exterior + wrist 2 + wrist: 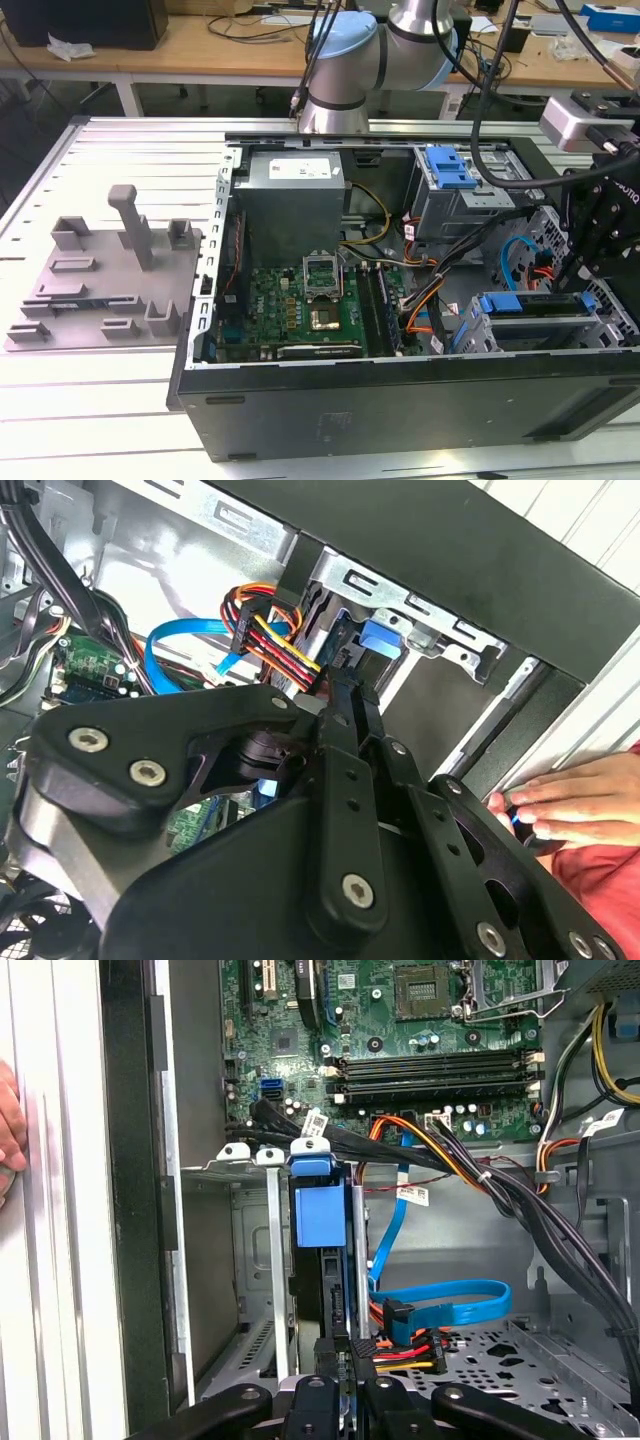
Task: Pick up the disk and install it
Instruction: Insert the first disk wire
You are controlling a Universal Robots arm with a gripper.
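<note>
Hovering gripper (338, 1400) at drive bay w/ disk (322, 1260), fingers near-closed, grip can't tell.

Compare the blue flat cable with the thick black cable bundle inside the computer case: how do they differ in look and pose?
The blue flat cable is a single bright ribbon; the black cable bundle is many dark round wires gathered together. The blue flat cable curls into a loop over the case floor; the black cable bundle runs in one long sweep past the circuit board. Both lie inside the open computer case.
</note>
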